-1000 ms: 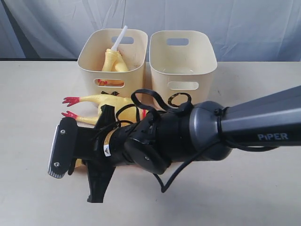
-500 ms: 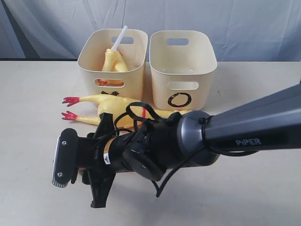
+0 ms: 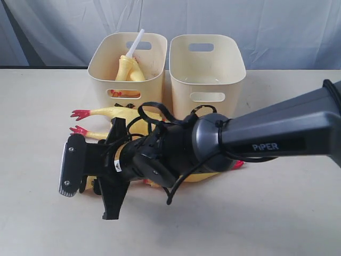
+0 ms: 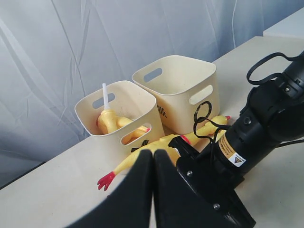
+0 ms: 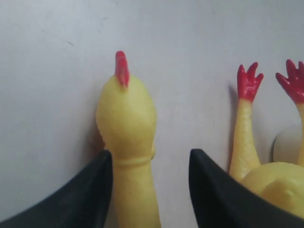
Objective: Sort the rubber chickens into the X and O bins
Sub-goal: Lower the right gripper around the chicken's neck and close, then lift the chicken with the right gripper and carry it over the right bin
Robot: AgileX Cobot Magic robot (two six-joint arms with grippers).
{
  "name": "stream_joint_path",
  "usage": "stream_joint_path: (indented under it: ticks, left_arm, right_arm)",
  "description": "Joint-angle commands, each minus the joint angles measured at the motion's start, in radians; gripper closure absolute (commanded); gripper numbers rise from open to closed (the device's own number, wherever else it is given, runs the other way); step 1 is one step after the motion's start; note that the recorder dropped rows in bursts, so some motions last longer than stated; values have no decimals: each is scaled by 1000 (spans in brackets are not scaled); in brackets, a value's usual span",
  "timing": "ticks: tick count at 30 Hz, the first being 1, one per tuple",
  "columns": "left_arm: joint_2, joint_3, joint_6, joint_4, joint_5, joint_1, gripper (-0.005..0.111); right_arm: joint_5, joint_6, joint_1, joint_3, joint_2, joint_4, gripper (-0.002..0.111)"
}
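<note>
occluded: table chickens (image 3: 106,113), mostly behind right arm (image 3: 277,136) | right-hand bin (image 3: 182,88) mark: seemingly covered too

Blocked: right arm (image 3: 266,138) lies across mid-desk in front of both bins. In the left bin (image 3: 101,80) a white tube (image 3: 136,42) sticks above the rim. The right bin (image 3: 213,80) has a clear mouth. The desk (image 3: 266,224) is open front-right and far left. The right end effector (image 5: 149,161) straddles a chicken (image 5: 126,118), with the second chicken (image 5: 244,137) just beside one finger.

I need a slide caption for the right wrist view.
Open right gripper straddling the neck of one rubber chicken; second chicken alongside.
</note>
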Motion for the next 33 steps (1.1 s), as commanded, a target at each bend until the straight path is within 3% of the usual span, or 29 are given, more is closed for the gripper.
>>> stream_joint_path:
  ticks: [1,29,31,33]
  left_arm:
    - [-6,6,-2,1,-9,4,107]
    - [-7,6,-2,2,-9,4,107]
    - [-7,6,-2,2,-9,4,107]
    - [-7,6,-2,1,-9,4,107]
  right_arm:
    - [80,-3,-4,-54,32,-7,61]
    - [87,-3,-4,-78,99,-17,61]
    - [87,-3,-4,-78,99,-31,68]
    - [87,-3,-4,-78,99,-31,86]
